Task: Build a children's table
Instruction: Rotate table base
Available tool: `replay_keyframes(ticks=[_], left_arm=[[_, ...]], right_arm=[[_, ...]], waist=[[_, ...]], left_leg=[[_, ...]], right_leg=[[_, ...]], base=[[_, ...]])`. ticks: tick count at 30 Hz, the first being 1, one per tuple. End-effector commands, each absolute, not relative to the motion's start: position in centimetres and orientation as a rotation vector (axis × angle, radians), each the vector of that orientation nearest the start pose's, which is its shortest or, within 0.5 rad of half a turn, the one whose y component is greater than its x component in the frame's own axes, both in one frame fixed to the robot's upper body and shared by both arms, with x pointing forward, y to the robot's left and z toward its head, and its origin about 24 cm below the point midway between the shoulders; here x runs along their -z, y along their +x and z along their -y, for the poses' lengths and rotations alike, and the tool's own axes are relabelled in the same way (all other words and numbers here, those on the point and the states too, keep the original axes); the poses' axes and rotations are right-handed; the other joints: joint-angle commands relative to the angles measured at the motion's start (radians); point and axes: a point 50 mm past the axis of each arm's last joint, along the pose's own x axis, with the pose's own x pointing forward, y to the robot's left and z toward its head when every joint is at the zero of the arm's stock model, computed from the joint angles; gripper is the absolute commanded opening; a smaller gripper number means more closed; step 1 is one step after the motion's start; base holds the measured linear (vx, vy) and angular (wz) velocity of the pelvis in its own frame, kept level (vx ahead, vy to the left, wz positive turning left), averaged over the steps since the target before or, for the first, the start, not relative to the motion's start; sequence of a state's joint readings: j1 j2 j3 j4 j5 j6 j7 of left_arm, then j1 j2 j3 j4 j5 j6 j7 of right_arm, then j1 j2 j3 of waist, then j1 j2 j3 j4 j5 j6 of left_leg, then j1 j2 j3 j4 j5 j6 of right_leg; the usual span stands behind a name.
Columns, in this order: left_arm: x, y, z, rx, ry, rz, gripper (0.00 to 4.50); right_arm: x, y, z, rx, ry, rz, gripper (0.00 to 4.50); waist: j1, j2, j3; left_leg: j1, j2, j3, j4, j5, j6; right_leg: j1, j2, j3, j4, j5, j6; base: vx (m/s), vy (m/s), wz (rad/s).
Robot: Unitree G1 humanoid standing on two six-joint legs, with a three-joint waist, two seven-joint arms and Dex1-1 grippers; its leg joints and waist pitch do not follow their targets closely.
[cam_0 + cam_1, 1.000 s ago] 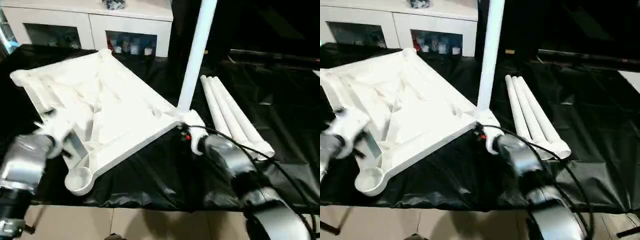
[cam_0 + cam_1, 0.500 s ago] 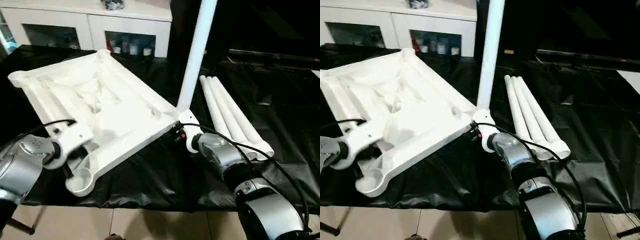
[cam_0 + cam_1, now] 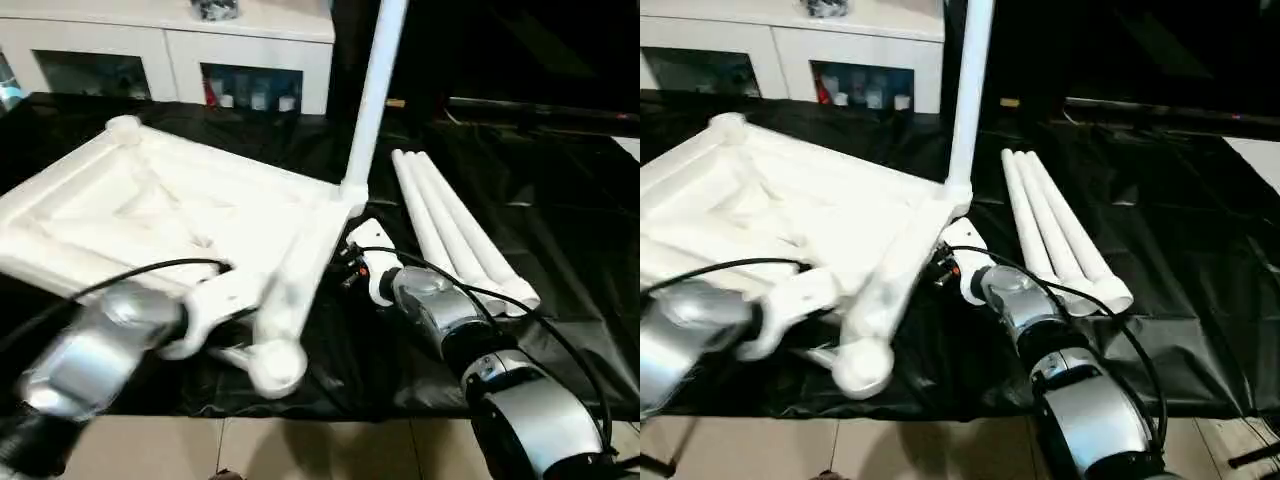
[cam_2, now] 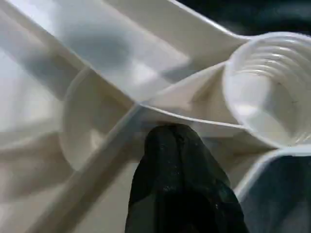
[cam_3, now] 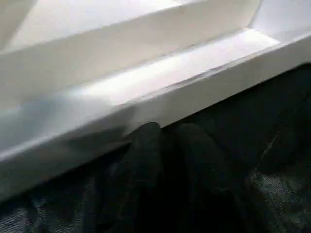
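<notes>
1. The tabletop (image 3: pixel 170 220) lies underside up at 10 o'clock on the black surface (image 3: pixel 560 230), one leg (image 3: pixel 368 100) standing in its far corner.
2. Three spare legs (image 3: pixel 455 235) lie at 2 o'clock.
3. A white cabinet (image 3: pixel 170 55) stands behind.
4. The left pincer (image 4: pixel 170 141), closed, presses a rib beside the near socket (image 4: pixel 265 87).
5. The right pincer (image 5: pixel 167 141), fingers together, sits beside the tabletop's edge.

Two silver, rounded forearms: left forearm (image 3: pixel 95 350) a smooth metallic cylinder ending in a white plastic wrist housing (image 3: pixel 215 300); right forearm (image 3: pixel 440 310) built of several glossy silver segments with a black band between them, widening into a bulbous silver elbow shell (image 3: pixel 535 425). Thin black cables looping over both arms, one arching above the left forearm, others trailing along the right. White wrist block (image 3: pixel 370 262) on the right with small red marks beside black fittings. Black, matte, rounded fingers (image 4: pixel 177 184), fingers (image 5: pixel 146 160).
</notes>
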State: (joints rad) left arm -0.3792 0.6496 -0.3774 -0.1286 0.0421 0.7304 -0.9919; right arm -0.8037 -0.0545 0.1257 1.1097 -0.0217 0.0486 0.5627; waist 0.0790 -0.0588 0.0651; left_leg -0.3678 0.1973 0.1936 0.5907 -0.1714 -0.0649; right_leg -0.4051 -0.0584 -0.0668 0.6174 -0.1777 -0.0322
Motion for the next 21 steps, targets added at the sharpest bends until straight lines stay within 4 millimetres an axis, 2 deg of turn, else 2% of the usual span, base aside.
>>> replay_keyframes(ticks=[1, 4, 5, 6, 7, 9, 10, 12, 20, 21], left_arm=[[-8.3, 28.4, -15.3, 0.999, 0.616, -0.613, 0.0], [-8.5, 29.0, -14.2, 1.007, 0.585, -0.578, 0.0], [-8.5, 29.1, -13.9, 1.005, 0.584, -0.571, 0.0], [-8.5, 29.4, -13.7, 0.992, 0.594, -0.56, 0.0], [-8.4, 29.7, -13.6, 0.977, 0.601, -0.55, 0.0], [-8.3, 30.4, -13.5, 0.939, 0.605, -0.534, 0.0], [-8.2, 31.0, -13.4, 0.899, 0.606, -0.521, 0.0], [-8.0, 32.0, -13.6, 0.838, 0.604, -0.501, 0.0], [-8.4, 32.7, -13.9, 0.777, 0.574, -0.397, 0.0], [-8.5, 32.6, -13.9, 0.776, 0.567, -0.384, 0.0]], right_arm=[[-3.1, 35.7, 7.5, -0.78, -0.175, -0.413, 0.42], [-2.9, 35.6, 7.8, -0.781, -0.18, -0.415, 0.18], [-2.9, 35.6, 7.9, -0.778, -0.183, -0.414, 0.09], [-3.0, 35.7, 8.0, -0.768, -0.184, -0.41, 0.09], [-3.1, 35.8, 8.2, -0.759, -0.183, -0.405, 0.09], [-3.3, 36.0, 8.5, -0.742, -0.179, -0.39, 0.09], [-3.8, 36.3, 8.9, -0.723, -0.171, -0.371, 0.09], [-4.9, 36.9, 10.1, -0.678, -0.161, -0.322, 0.09], [-6.9, 37.5, 12.6, -0.587, -0.124, -0.239, 0.09], [-7.0, 37.5, 12.8, -0.578, -0.124, -0.234, 0.09]], waist=[[0.0, 0.028, -0.067], [0.002, 0.025, -0.071], [0.002, 0.028, -0.071], [0.005, 0.026, -0.073], [0.004, 0.03, -0.073], [0.007, 0.029, -0.075], [0.004, 0.03, -0.074], [0.007, 0.036, -0.075], [0.01, 0.028, -0.077], [0.01, 0.023, -0.077]], left_leg=[[0.02, 0.037, -0.021, -0.073, -0.259, -0.052], [0.02, 0.038, -0.022, -0.071, -0.244, -0.048], [0.018, 0.038, -0.022, -0.071, -0.236, -0.046], [0.018, 0.039, -0.022, -0.071, -0.224, -0.043], [0.017, 0.038, -0.021, -0.07, -0.22, -0.041], [0.017, 0.038, -0.021, -0.068, -0.212, -0.036], [0.015, 0.036, -0.021, -0.068, -0.212, -0.032], [0.019, 0.035, -0.02, -0.067, -0.221, -0.034], [0.016, 0.036, -0.021, -0.065, -0.198, -0.015], [0.016, 0.037, -0.02, -0.065, -0.191, -0.011]], right_leg=[[0.043, -0.084, 0.057, -0.071, -0.254, -0.179], [0.045, -0.085, 0.057, -0.069, -0.229, -0.184], [0.046, -0.085, 0.057, -0.067, -0.219, -0.187], [0.048, -0.086, 0.056, -0.065, -0.198, -0.192], [0.048, -0.083, 0.055, -0.065, -0.179, -0.195], [0.049, -0.083, 0.055, -0.062, -0.16, -0.2], [0.049, -0.08, 0.054, -0.064, -0.155, -0.201], [0.049, -0.081, 0.054, -0.065, -0.153, -0.2], [0.053, -0.081, 0.052, -0.063, -0.139, -0.199], [0.054, -0.081, 0.052, -0.062, -0.133, -0.2]], base=[[0.0, 0.0, 0.0], [0.0, 0.0, 0.0], [0.0, 0.0, 0.0], [0.0, 0.0, 0.0], [0.0, 0.0, 0.0], [0.0, 0.0, 0.0], [0.0, 0.0, 0.0], [0.0, 0.0, 0.0], [0.0, 0.0, 0.0], [0.0, 0.0, 0.0]])
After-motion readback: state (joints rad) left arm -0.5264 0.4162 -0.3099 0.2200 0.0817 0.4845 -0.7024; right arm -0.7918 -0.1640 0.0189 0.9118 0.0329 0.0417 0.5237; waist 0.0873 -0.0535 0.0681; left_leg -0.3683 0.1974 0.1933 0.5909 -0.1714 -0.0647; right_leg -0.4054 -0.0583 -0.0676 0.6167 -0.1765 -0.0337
